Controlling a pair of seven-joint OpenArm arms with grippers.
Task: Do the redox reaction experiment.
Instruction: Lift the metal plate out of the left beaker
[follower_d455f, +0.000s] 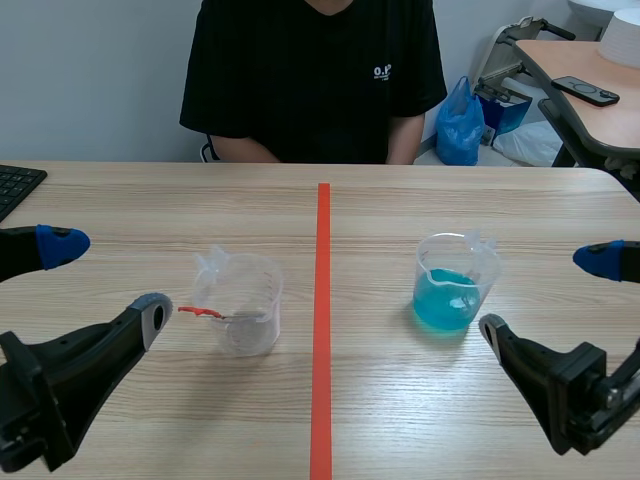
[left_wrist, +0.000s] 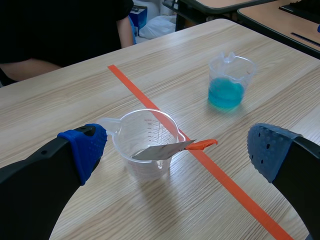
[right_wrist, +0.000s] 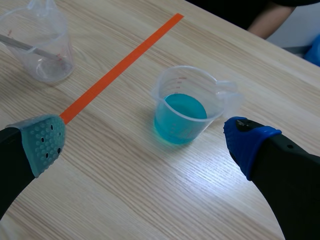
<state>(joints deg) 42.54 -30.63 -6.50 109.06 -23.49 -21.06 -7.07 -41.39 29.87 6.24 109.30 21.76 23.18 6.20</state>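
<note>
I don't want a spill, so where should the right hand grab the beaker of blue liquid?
Probably grip the beaker of blue liquid across its round wall below the rim, right hand coming from the robot's side: it stands upright, handle pointing away.

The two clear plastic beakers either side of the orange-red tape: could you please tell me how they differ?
The left clear plastic beaker looks empty of liquid; the right clear plastic beaker holds blue liquid. A grey metal strip with an orange-red end leans in the left beaker; the right beaker has none. Both stand upright.
</note>
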